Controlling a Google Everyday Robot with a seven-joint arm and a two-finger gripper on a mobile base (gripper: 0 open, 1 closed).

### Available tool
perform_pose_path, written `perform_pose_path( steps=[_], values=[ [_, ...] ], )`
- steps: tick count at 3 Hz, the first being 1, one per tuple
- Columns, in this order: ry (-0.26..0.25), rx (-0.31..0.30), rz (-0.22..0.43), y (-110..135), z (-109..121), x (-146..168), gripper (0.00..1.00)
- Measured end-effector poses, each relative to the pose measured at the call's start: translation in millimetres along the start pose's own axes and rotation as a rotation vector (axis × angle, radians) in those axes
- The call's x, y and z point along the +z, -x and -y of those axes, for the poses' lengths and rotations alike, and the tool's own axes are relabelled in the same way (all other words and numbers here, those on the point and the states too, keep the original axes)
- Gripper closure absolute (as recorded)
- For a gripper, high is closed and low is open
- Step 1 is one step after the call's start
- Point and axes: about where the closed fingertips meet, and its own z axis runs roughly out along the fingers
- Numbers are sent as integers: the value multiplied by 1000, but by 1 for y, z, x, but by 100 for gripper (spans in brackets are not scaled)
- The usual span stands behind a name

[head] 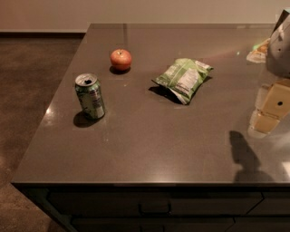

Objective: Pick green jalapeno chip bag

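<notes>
Hand (268, 111) above dark counter (158, 145), far right

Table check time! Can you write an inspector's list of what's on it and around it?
Surface: dark, glossy countertop.
Job's things: green jalapeno chip bag lying right of centre, touching nothing else.
Clutter: red apple at the back left; green soda can upright at the left, top opened; pale object at the far right, half hidden, cannot tell what.
Grippers: gripper at the right edge, over the countertop, apart from the bag.
Cables: nothing seen.
Surroundings: brown floor to the left, pale wall behind, drawers under the front edge.
</notes>
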Motion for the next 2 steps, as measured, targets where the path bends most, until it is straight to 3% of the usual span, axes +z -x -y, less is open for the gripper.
perform_pose_path(
  steps=[1,2],
  values=[
    [0,0,0,0,0,0,0],
    [-18,56,8,4,14,4,0]
  ],
)
